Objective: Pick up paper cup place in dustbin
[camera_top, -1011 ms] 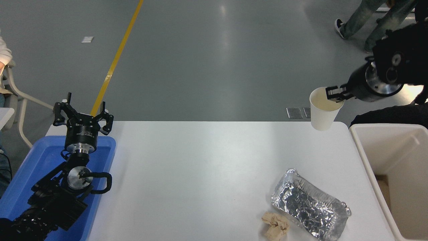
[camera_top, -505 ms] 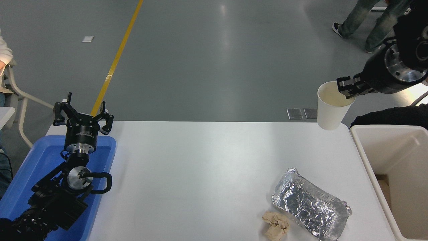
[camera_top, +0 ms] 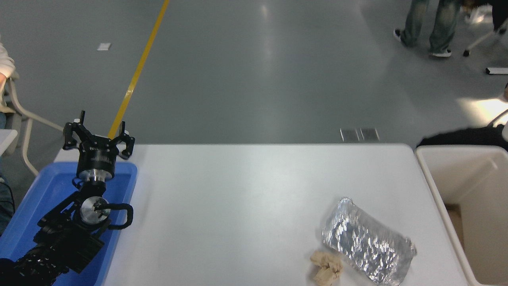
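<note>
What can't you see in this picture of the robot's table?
- Paper cup and right gripper: outside the head view, so nobody can tell where they are.
- Dustbin: cut by the right edge; part of its inside is hidden.
- Blue tray: partly covered by the parked left gripper and arm.

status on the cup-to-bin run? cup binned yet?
Can't confirm. Half a second ago the right claw carried the paper cup toward the dustbin; now cup and right arm are both out of view. The visible part of the bin's inside shows no cup. Left claw sits parked over the blue tray. Left to do: confirm the drop.
</note>
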Robot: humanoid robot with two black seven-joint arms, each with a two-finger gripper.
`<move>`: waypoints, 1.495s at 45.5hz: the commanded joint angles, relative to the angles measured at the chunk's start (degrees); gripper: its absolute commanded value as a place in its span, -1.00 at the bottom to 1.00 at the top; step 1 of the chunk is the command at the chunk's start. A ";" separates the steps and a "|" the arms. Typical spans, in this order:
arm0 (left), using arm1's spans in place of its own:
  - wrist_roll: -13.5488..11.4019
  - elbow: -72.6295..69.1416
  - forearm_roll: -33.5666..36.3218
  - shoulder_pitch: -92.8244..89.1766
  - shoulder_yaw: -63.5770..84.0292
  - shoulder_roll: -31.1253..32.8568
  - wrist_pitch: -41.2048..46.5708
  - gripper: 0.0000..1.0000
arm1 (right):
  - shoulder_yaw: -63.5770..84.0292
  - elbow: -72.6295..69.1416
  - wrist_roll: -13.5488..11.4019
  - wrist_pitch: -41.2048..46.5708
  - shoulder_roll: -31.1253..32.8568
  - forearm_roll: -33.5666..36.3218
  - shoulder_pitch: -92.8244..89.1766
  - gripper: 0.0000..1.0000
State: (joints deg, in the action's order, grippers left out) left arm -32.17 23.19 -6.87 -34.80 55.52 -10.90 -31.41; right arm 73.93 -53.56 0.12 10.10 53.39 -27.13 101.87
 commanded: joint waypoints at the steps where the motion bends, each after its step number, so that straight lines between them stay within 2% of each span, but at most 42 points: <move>1: 0.00 0.01 0.01 0.00 0.03 0.00 -0.05 0.98 | -18.36 9.17 0.23 -5.00 4.71 0.85 -24.85 -1.00; 12: 0.00 0.01 0.01 0.00 0.03 0.00 0.04 0.98 | -38.94 18.65 -0.65 -9.66 -4.16 6.47 -48.15 -1.00; 24: 0.00 0.01 -0.07 0.00 0.03 0.00 0.04 0.98 | -42.73 37.29 -0.56 -11.33 -19.45 24.75 -62.75 -1.00; 28: 0.00 0.01 -0.07 0.00 0.03 0.00 0.04 0.98 | -42.99 38.88 -0.56 -11.42 -21.74 26.51 -64.95 -1.00; 44: 0.00 0.01 -0.07 0.00 0.03 0.00 0.04 0.98 | -43.08 38.00 0.05 -12.21 -23.85 26.69 -65.04 -1.00; 45: 0.00 0.01 -0.07 0.00 0.03 0.00 0.04 0.98 | -43.08 37.83 0.05 -12.12 -23.94 26.78 -64.95 -0.75; 46: 0.00 0.01 -0.07 -0.09 0.03 0.00 0.04 0.98 | -42.99 37.65 0.05 -11.77 -24.20 26.69 -64.78 -0.24; 47: 0.00 0.01 0.01 0.00 0.03 0.00 0.04 0.98 | -42.99 37.39 0.14 -11.68 -24.29 26.69 -64.52 0.61; 48: 0.00 0.01 -0.07 0.00 0.03 0.00 0.04 0.98 | -42.99 37.04 0.14 -11.59 -24.29 26.69 -64.25 1.00; 53: 0.00 0.01 0.01 -0.09 -0.06 0.00 0.04 0.98 | -42.47 35.72 0.23 -11.50 -23.24 25.55 -61.71 1.00; 58: 0.00 0.01 0.10 -0.09 -0.15 0.00 -0.05 0.98 | -39.14 30.28 0.23 -11.50 -18.33 23.98 -56.36 1.00; 64: 0.09 0.01 0.10 -0.09 -0.15 0.00 -0.05 0.98 | -31.84 16.40 0.23 -11.50 -8.58 16.95 -42.57 1.00; 68: 0.09 0.01 0.10 -0.09 -0.15 0.00 -0.05 0.98 | -28.50 8.75 0.23 -11.42 -4.35 9.75 -32.11 1.00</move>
State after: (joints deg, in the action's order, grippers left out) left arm -32.16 23.20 -6.80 -34.89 55.41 -10.90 -31.37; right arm 37.21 -27.93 0.30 -1.45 38.30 -6.09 50.03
